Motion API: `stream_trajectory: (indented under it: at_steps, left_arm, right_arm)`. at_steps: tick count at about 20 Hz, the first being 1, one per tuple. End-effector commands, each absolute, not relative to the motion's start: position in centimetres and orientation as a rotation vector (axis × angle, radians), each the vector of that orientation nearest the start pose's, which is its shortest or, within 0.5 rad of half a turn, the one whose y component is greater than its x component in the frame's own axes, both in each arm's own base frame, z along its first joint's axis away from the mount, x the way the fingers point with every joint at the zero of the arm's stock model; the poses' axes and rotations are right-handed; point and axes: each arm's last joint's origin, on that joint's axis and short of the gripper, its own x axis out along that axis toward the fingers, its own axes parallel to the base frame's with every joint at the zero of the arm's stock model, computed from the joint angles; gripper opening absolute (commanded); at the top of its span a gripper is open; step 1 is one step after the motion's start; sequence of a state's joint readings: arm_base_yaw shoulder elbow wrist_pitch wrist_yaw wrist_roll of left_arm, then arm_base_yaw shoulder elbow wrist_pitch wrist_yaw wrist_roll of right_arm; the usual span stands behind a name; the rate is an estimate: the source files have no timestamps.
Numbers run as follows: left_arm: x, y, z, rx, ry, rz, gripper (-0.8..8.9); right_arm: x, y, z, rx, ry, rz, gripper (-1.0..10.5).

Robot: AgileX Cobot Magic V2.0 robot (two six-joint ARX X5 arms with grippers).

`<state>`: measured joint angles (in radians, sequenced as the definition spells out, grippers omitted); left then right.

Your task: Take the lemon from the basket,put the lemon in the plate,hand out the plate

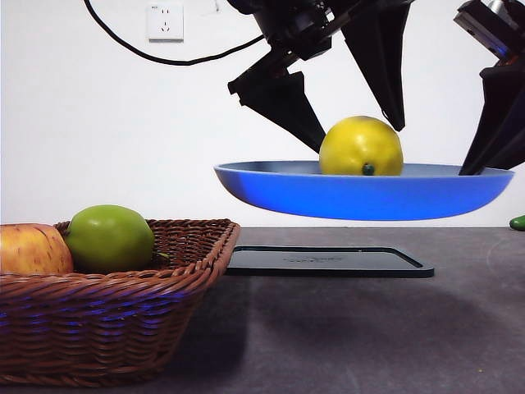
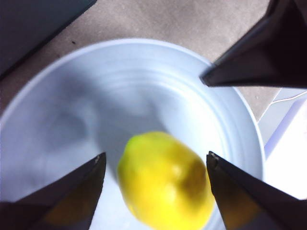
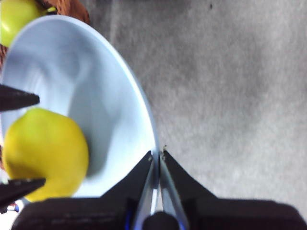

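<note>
The light blue plate (image 1: 361, 195) hangs level in the air above the black tray. My right gripper (image 1: 469, 169) is shut on its right rim, with both jaws pinching the edge (image 3: 157, 154). The yellow lemon (image 1: 361, 146) lies in the plate (image 2: 57, 120), dark nub facing the front camera. Above it my left gripper (image 1: 359, 138) stands open, one jaw on each side of the lemon (image 2: 165, 179) with a gap at each (image 2: 156, 155). The wicker basket (image 1: 164, 287) sits on the table at the front left.
In the basket lie a green apple (image 1: 109, 238) and a red-yellow apple (image 1: 29, 250). A flat black tray (image 1: 328, 261) rests on the table under the plate. A small green object (image 1: 518, 222) peeks in at the right edge.
</note>
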<state>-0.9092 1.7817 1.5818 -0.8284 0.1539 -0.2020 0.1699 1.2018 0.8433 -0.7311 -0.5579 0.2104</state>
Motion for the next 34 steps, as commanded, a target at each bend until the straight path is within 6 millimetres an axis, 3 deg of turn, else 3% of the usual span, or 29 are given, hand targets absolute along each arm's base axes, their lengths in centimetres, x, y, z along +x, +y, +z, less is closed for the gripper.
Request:
stream_trajectory:
  at_steps: [1,7,11,15,19,24,28,34]
  left_arm:
    - [22.9,-29.3,31.0,0.217,1.041,-0.868,3.63]
    - [21.6,-25.1,38.5,0.216,0.926,-0.877,3.62]
    - [19.2,-22.0,43.1,0.205,0.823,-0.897,3.62]
    - [16.4,-19.0,46.0,0.177,0.751,-0.924,3.62]
    - [14.4,-16.8,47.1,0.173,0.738,-0.928,3.62]
    - [14.0,-16.4,47.0,0.184,0.766,-0.922,3.62]
    - [14.1,-16.5,47.1,0.178,0.748,-0.923,3.62]
    - [14.4,-16.8,47.0,0.189,0.752,-0.924,3.61]
  right_arm:
    - [22.0,5.3,24.1,0.433,1.133,0.535,0.0]
    - [25.0,4.6,23.5,0.480,1.159,0.470,0.0]
    - [28.8,4.0,23.6,0.495,1.151,0.431,0.0]
    - [33.0,3.5,23.6,0.470,1.124,0.356,0.0]
    - [37.0,2.7,22.5,0.510,1.135,0.315,0.0]
    - [40.9,2.4,19.5,0.550,1.186,0.283,0.0]
    - [41.8,2.5,17.8,0.549,1.197,0.275,0.0]
    - [41.8,2.1,18.0,0.533,1.183,0.289,1.8]
